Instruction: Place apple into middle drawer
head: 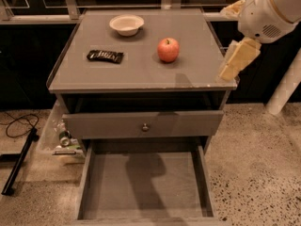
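Observation:
The red apple (168,50) with yellowish patches stands upright on the grey cabinet top (141,72), right of centre. The middle drawer (108,187) is pulled out at the bottom of the view, a shallow grey tray with a bare floor. My gripper (236,60) hangs from the white arm at the top right, over the cabinet top's right edge, about a hand's width to the right of the apple and not touching it. It holds nothing that I can see.
A white bowl (126,24) sits at the back of the top and a dark snack bar (105,56) at the left. A drawer with a small round knob (145,126) sits above the open one. Clutter (63,140) and a cable (19,121) lie on the floor at the left.

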Tool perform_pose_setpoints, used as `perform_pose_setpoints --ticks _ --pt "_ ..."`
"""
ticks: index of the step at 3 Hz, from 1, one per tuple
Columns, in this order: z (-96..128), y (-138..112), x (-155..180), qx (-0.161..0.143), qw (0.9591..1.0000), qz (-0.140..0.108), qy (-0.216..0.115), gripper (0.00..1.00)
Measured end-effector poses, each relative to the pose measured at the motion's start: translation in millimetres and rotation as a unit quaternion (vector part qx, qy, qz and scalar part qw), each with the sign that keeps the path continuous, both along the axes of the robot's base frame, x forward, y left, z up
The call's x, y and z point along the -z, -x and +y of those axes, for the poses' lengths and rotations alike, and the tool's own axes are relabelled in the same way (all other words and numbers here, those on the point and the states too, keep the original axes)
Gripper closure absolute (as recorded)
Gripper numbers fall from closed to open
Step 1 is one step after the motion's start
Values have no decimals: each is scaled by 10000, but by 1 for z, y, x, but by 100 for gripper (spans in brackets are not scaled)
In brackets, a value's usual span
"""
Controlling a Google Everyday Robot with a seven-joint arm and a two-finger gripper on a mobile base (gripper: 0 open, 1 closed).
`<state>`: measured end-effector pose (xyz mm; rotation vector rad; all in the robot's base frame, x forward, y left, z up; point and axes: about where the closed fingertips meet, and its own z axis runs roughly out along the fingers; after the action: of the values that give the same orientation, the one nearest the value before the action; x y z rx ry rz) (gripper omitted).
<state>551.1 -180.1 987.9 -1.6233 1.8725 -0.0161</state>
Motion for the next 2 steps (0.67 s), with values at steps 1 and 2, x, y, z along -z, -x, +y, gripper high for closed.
perform_pose_setpoints --ticks 1,2 --pt "7 -23 4 -65 9991 -60 -407 0" --pt "7 -23 4 -65 9991 -60 -407 0"
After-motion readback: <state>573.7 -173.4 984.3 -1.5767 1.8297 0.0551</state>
